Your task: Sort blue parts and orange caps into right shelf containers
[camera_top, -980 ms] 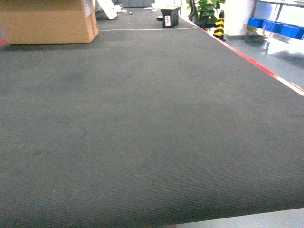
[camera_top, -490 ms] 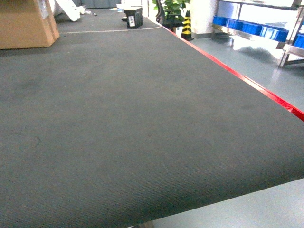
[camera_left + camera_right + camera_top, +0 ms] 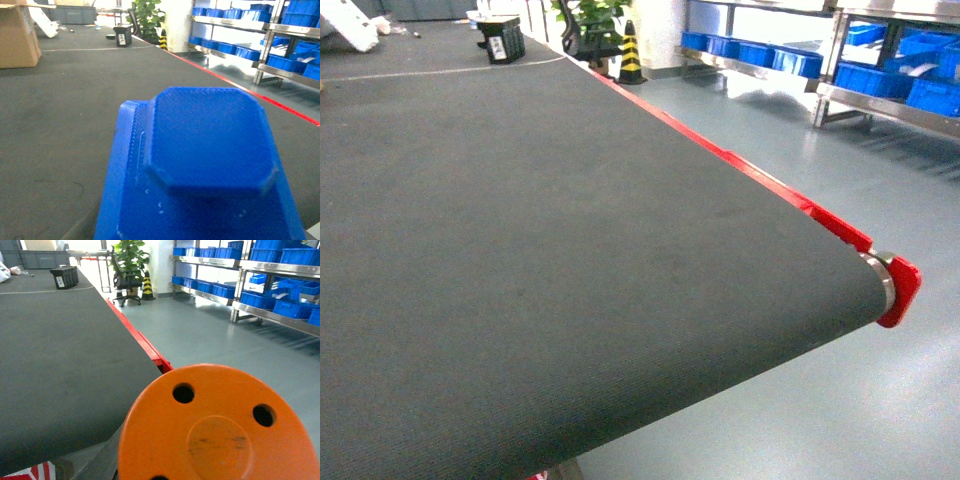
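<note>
A big dark tabletop with a red edge fills the head view. No arm or fingers show there. Past the red edge, across the grey floor, stand metal shelves with blue crates on them.

In the left wrist view a blue part sits very close to the camera, above the tabletop (it hides the fingers, so their state cannot be told).

In the right wrist view an orange cap with small holes fills the bottom, just past the red edge. The fingers there are hidden too.
</note>
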Motion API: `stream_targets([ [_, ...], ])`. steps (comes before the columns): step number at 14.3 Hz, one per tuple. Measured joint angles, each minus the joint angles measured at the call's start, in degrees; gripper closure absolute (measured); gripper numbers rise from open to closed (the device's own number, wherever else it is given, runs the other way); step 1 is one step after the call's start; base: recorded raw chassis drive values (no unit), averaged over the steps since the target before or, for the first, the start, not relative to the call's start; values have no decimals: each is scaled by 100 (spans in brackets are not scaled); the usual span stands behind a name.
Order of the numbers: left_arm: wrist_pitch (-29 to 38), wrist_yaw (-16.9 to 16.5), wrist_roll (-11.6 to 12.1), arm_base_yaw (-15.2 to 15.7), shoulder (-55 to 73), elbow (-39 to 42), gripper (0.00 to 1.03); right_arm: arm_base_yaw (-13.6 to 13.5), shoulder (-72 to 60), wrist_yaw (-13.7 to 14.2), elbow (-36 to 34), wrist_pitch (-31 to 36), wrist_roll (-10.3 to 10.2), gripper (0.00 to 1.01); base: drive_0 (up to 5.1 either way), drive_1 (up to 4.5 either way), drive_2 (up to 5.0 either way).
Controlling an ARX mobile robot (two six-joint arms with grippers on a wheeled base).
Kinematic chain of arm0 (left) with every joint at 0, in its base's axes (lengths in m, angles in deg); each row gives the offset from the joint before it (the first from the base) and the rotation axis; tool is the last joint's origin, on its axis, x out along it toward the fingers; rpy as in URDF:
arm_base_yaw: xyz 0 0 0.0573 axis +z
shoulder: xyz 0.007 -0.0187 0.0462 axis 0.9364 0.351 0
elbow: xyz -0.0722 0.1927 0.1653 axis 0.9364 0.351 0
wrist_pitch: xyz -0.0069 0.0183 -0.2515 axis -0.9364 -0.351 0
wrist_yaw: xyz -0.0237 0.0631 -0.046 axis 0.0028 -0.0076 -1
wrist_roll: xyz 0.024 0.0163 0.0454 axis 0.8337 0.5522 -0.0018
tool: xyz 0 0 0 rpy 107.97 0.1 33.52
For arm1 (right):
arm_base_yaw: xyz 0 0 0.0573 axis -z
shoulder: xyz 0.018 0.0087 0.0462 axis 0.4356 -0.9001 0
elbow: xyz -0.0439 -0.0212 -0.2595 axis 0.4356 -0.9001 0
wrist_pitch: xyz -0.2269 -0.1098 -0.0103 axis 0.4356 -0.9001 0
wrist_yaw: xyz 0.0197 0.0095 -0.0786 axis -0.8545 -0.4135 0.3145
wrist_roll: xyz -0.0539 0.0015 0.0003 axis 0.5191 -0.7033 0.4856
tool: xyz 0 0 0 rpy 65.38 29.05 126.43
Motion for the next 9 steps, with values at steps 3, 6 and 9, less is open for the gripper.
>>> stream_targets([
  [3, 0, 2, 0, 0, 0, 0, 60, 0, 0, -2, 0, -2, 0, 56, -155, -155, -155],
  [6, 0, 0, 0, 0, 0, 2, 60, 0, 0, -2, 0, 0, 0, 56, -172, -172, -172],
  [9, 0, 0, 0, 0, 0, 0, 60, 0, 0, -2, 0, 0, 0, 56, -164, -164, -164],
])
